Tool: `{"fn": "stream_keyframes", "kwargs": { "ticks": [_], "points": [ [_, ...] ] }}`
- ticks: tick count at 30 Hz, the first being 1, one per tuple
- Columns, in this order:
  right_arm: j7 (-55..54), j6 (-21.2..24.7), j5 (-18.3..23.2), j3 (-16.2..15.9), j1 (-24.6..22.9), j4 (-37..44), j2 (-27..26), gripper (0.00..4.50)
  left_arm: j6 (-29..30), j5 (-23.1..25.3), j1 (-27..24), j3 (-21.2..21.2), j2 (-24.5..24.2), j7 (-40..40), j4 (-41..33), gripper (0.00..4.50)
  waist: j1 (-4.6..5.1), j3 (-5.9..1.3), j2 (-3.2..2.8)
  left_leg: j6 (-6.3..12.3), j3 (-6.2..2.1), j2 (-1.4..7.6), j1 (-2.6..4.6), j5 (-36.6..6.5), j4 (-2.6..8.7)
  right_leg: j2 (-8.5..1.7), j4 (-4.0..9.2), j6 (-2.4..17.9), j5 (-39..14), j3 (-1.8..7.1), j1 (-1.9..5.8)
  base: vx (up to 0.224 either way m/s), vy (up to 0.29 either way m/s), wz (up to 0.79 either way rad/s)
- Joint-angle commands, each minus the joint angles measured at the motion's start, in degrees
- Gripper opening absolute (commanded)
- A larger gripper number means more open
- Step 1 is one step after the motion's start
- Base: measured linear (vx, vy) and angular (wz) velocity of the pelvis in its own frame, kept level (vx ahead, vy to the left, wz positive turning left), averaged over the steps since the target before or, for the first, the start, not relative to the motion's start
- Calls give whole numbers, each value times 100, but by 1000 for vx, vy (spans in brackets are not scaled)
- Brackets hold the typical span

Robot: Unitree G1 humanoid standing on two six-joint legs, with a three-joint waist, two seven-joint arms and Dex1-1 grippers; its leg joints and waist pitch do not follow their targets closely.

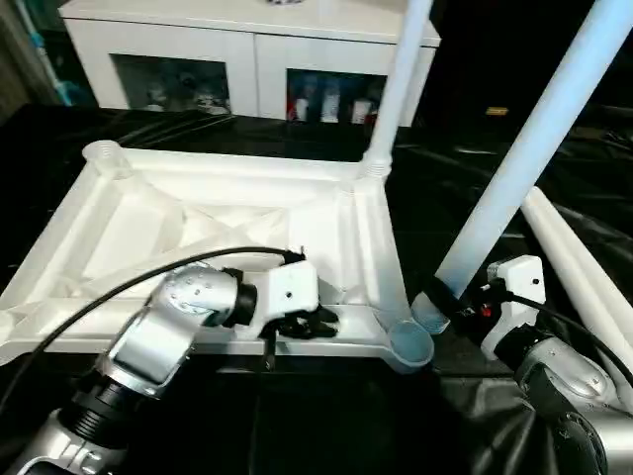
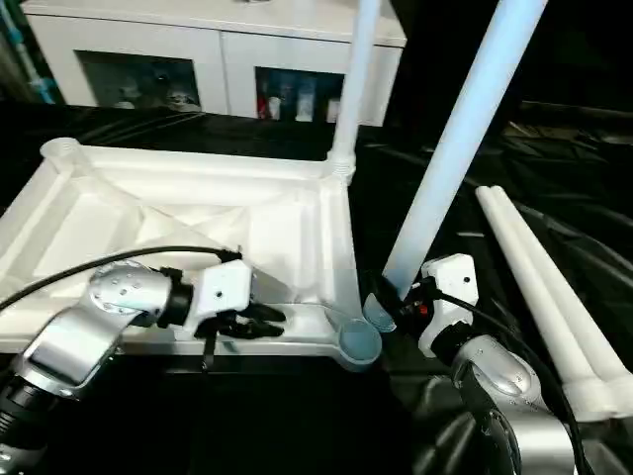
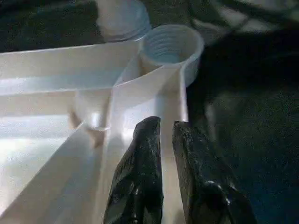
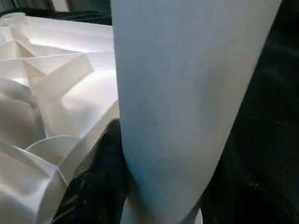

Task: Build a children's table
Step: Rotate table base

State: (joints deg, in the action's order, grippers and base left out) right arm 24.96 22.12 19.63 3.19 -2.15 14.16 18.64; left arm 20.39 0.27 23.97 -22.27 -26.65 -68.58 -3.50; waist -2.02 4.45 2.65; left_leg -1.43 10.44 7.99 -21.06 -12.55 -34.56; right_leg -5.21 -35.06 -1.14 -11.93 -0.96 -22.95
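Note:
The children's table top lies upside down on the black cover, ribbed side up. One white leg stands in its far right corner socket. My right gripper is shut on the lower end of a second leg, which leans up to the right. That leg's foot hangs just beside the near right socket, not in it. My left gripper moves just over the top's near rim, a short way left of that socket. Its black fingers stand a narrow gap apart with nothing gripped.
Two more white legs lie side by side on the black cover to the right. A white cabinet with glass doors stands behind the table top. The far left socket stands open. A black cable runs along my left forearm.

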Motion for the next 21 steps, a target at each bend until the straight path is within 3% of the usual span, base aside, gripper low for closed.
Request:
{"fn": "stream_keyframes", "kwargs": {
  "ticks": [1,3,8,14,19,21],
  "points": [
    [11,62,25,56,20,136,21,184,99,-144,7,-50,46,-44,-123,104,-28,-367,-12,489,-145,457,64,-184,420,-334,264,1795,358,202,295,0,0,0],
    [4,76,37,55,13,157,24,184,105,-193,30,-136,42,-90,-130,107,-34,-361,-19,508,-147,458,61,-198,420,-333,271,1800,320,202,296,0,0,0],
    [-2,76,43,41,-24,190,29,184,-352,196,18,-444,55,33,45,145,-32,-376,-33,478,-154,469,68,-255,417,-320,270,1740,284,200,298,0,0,0],
    [-3,70,14,18,-43,198,29,184,-424,393,57,-616,13,163,159,145,-34,-368,-66,399,-162,465,69,-380,422,-317,275,1727,188,197,293,0,0,0],
    [-13,82,6,-17,-56,235,11,184,-418,477,149,-566,80,431,398,145,-33,-367,-59,328,-165,461,67,-527,429,-317,295,1666,13,197,293,0,0,0],
    [-8,83,10,-25,-61,236,7,184,-310,468,159,-534,98,459,420,128,-36,-372,-66,313,-169,466,74,-501,428,-321,287,1673,49,196,289,0,0,0]
  ]
}}
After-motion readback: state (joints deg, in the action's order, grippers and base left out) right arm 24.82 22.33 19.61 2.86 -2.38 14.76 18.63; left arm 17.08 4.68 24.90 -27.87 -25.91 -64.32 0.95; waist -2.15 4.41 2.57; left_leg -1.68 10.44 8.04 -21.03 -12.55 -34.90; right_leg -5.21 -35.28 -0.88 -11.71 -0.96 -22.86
